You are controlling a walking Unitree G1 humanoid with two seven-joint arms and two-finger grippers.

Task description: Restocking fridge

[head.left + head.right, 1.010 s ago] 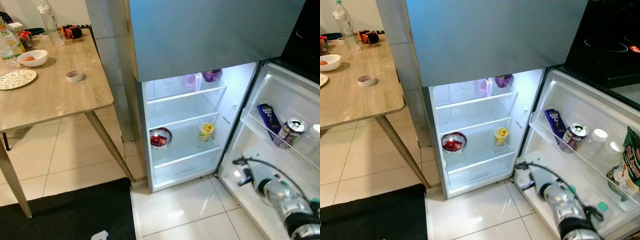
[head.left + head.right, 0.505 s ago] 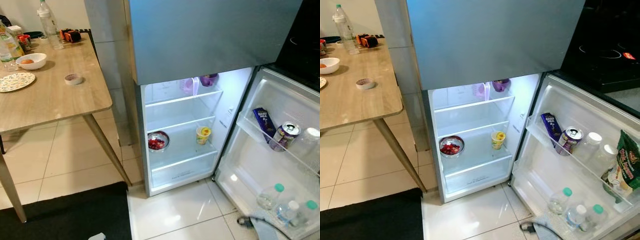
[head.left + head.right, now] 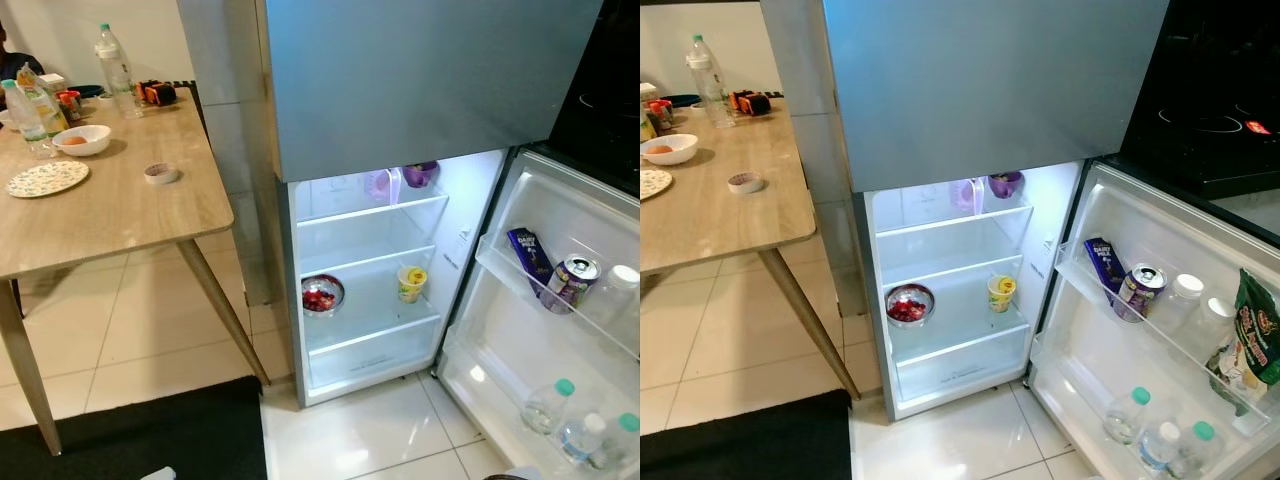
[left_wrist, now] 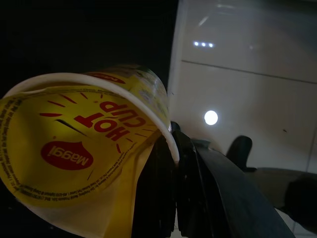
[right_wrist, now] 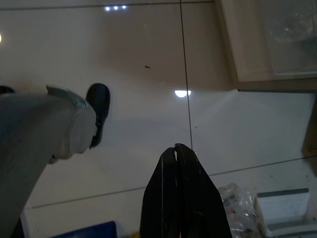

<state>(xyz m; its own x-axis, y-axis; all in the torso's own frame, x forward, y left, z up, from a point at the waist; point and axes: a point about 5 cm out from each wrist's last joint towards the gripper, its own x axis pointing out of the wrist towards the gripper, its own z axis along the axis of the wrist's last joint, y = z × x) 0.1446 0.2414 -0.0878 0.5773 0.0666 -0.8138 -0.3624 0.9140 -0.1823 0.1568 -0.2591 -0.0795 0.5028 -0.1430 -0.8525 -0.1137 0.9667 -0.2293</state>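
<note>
We see our left gripper [image 4: 171, 144] clenched on a yellow noodle cup [image 4: 84, 144]; right gripper [image 5: 175, 151] pressed closed, empty, over the floor.

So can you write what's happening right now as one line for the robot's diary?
task: restocking fridge | fridge: door open | left claw: shut on yellow noodle cup | right claw: shut, empty, over floor

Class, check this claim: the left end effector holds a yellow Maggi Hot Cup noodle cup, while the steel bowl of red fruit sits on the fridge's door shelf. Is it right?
One detail is wrong. The steel bowl of red fruit sits on a shelf inside the fridge, not the door shelf, as the left eye view shows. The left end effector does hold the yellow Maggi Hot Cup noodle cup.
</note>
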